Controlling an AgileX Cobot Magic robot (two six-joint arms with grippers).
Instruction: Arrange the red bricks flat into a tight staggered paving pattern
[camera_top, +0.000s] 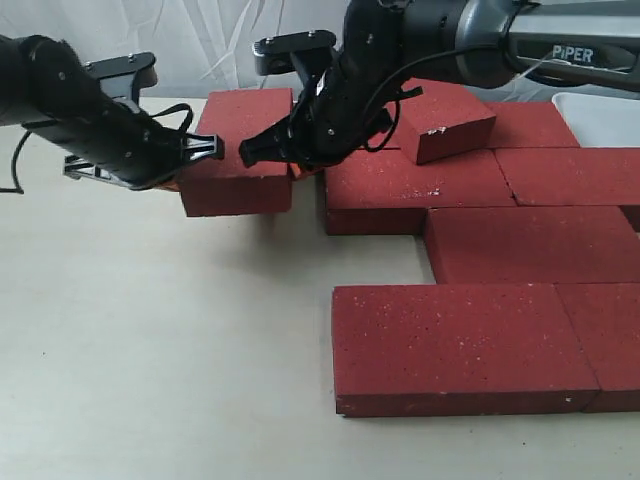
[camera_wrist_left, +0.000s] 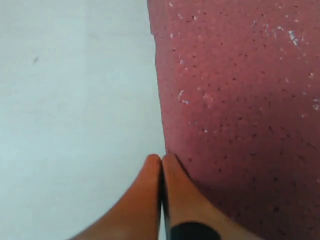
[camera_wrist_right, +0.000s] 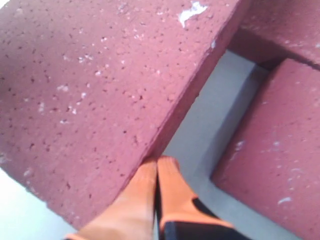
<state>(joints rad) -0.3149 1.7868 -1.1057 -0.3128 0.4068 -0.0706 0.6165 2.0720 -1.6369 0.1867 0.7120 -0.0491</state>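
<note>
Exterior view: we see 1 loose brick (camera_top: 238, 188) in the upper middle of the frame, just left of the laid red bricks (camera_top: 465, 345). A narrow strip of table (camera_top: 150, 350) shows between it and the nearest laid brick (camera_top: 420, 188). The left gripper (camera_top: 214, 148) reaches it from the left of the frame, the right gripper (camera_top: 250, 152) from the right. In both wrist views the orange fingers (camera_wrist_left: 142, 200) are clenched together with nothing between them, their tips against the loose brick's edge. 1 tilted brick (camera_top: 445, 120) rests on top of the laid rows at the upper right.
</note>
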